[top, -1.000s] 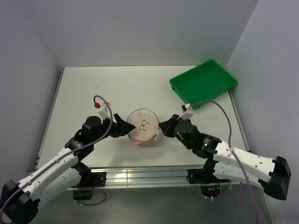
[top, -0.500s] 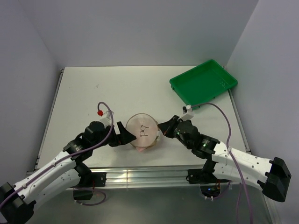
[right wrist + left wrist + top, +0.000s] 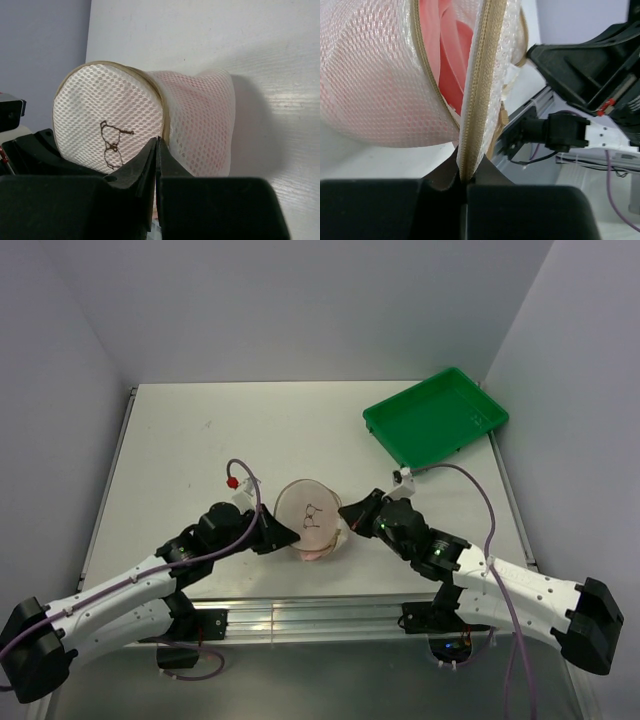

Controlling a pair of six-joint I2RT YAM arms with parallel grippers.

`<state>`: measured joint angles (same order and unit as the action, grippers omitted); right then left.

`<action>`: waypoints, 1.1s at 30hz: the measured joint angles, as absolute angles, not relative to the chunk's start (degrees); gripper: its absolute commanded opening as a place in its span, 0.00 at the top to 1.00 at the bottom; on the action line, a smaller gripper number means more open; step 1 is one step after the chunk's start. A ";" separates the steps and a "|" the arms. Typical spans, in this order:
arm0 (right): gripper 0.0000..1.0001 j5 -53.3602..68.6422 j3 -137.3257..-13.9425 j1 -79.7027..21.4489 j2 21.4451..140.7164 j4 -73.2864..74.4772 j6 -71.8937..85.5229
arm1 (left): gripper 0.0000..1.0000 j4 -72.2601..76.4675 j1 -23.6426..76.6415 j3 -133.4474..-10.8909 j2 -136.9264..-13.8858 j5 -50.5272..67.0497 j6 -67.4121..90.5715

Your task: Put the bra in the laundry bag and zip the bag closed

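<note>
The laundry bag (image 3: pixel 311 516), a round cream mesh pouch with a small dark mark, stands upright at the table's near middle. The salmon-pink bra (image 3: pixel 451 56) shows inside it through a gap in the rim. My left gripper (image 3: pixel 285 537) is at the bag's near-left side, shut on the tan zip strip (image 3: pixel 479 100) of the rim. My right gripper (image 3: pixel 346 514) touches the bag's right side. Its jaws stand shut, tips (image 3: pixel 157 143) against the rim seam of the laundry bag (image 3: pixel 107 112). Whether they pinch any mesh is hidden.
A green plastic tray (image 3: pixel 437 418) sits at the far right corner of the table. Grey walls close in on the left, back and right. The table's near edge and metal rail (image 3: pixel 300 615) lie on the near side of both grippers.
My left gripper slid right along the bag's near side, then shut on the zip rim. The bag shifted and turned slightly. The right arm barely moved.
</note>
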<state>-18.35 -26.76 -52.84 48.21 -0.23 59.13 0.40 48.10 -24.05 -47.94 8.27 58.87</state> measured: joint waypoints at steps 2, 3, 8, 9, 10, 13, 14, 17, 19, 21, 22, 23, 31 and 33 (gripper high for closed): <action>0.73 -18.37 -26.15 -52.84 46.44 0.58 59.27 | 1.00 2.81 48.10 -23.51 -47.99 8.34 59.33; 0.50 -18.33 -25.93 -52.84 45.25 1.23 59.24 | 1.00 4.08 48.12 -23.14 -47.97 8.54 59.53; 0.07 -17.50 -25.58 -53.30 39.09 5.45 59.22 | 1.00 10.24 48.14 -21.15 -47.72 9.65 60.14; 0.07 -17.50 -25.04 -53.54 37.54 5.89 59.44 | 1.00 11.64 48.10 -20.67 -47.72 10.07 60.23; 0.06 -17.45 -24.47 -53.69 36.25 6.52 59.53 | 1.00 12.75 48.10 -20.29 -47.72 10.63 60.25; 0.05 -17.50 -22.81 -54.13 33.91 8.45 60.14 | 1.00 15.73 48.10 -19.49 -47.81 12.47 60.12; 0.09 -17.52 -22.68 -54.13 34.06 8.82 60.20 | 1.00 16.95 48.10 -19.18 -47.86 13.21 60.05; 0.12 -17.28 -22.37 -54.13 36.45 8.58 60.23 | 1.00 20.93 48.10 -18.17 -47.94 15.55 59.64; 0.14 -16.88 -22.37 -54.13 38.70 7.64 60.03 | 1.00 23.90 48.10 -17.26 -48.23 17.17 59.66; 0.17 -16.38 -22.37 -54.11 40.95 6.72 59.51 | 1.00 26.44 48.07 -16.43 -48.71 18.65 59.72; 0.20 -15.94 -22.37 -53.98 41.50 6.33 59.20 | 1.00 27.73 48.05 -15.92 -48.99 19.42 59.79; 0.22 -15.29 -22.33 -53.74 41.56 5.87 58.89 | 1.00 28.73 47.94 -15.49 -49.23 20.03 59.86; 0.58 -11.09 -20.58 -50.92 39.11 -0.14 58.04 | 1.00 34.13 46.76 -13.80 -49.56 24.56 61.21; 0.62 -9.91 -19.92 -50.59 39.11 -1.23 58.30 | 1.00 34.79 46.44 -13.69 -49.54 25.17 61.39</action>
<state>-9.91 -19.92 -50.59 39.11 -1.23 58.30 34.79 46.44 -13.69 -49.54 25.17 61.39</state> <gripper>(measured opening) 0.420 0.050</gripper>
